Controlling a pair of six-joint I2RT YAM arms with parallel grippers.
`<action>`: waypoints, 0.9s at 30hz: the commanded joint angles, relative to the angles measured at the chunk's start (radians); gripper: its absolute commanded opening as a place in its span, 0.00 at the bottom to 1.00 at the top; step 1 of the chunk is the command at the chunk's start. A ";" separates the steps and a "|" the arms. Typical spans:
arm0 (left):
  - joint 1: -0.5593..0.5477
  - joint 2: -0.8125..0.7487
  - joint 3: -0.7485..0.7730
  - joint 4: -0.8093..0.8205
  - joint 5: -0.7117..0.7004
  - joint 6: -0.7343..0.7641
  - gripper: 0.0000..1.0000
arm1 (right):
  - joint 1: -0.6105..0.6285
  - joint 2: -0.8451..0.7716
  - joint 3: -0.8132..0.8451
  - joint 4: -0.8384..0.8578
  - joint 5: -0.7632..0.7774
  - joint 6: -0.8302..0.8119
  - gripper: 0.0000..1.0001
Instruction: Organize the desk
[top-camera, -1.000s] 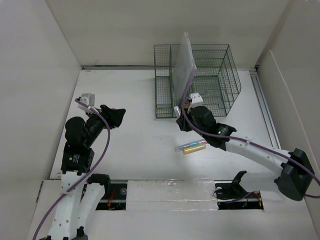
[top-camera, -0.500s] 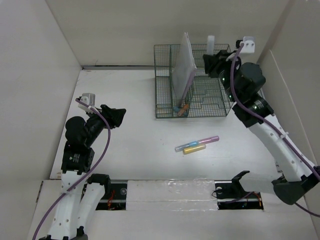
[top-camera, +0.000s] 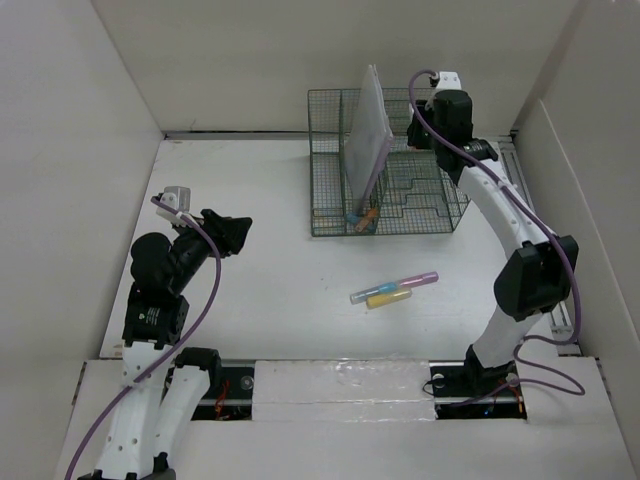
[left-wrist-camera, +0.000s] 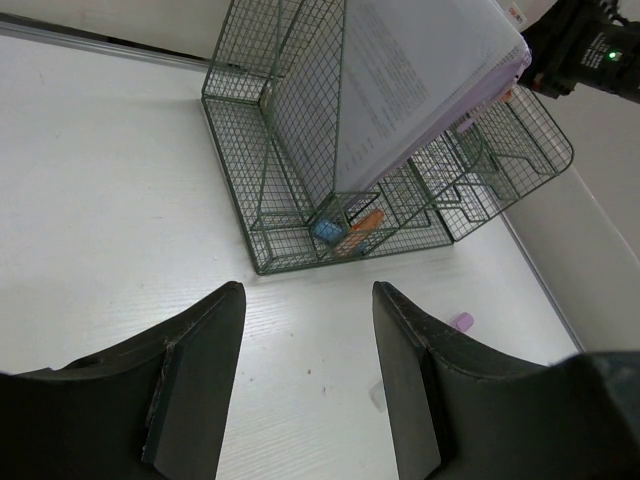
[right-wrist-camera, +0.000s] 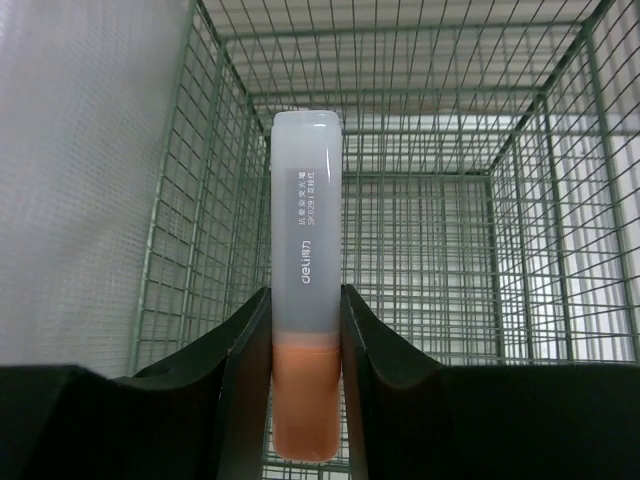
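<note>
The desk is a white tabletop with a dark green wire-mesh basket at its back. My right gripper is shut on an orange highlighter with a frosted cap, held upright over a right-hand compartment of the basket. In the top view that gripper hangs above the basket's back right part. My left gripper is open with nothing in it, high over the bare desk at the left, well apart from the basket.
A sheet of paper leans upright in the basket's middle divider. Small blue and orange items lie in its front compartment. A pink highlighter and a yellow one lie on the desk in front. White walls enclose the desk.
My right arm has swung from the basket's front left corner up to its back right part, carrying the highlighter. The left arm has not moved.
</note>
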 joint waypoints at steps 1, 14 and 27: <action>0.004 -0.002 -0.006 0.040 0.010 0.003 0.50 | -0.002 -0.003 0.091 -0.020 -0.016 -0.017 0.25; 0.004 -0.011 -0.004 0.034 0.007 0.010 0.50 | -0.020 -0.059 0.027 -0.024 -0.007 0.036 0.67; -0.014 0.087 -0.024 0.109 0.266 0.007 0.52 | 0.237 -0.679 -0.596 0.111 0.129 0.161 0.05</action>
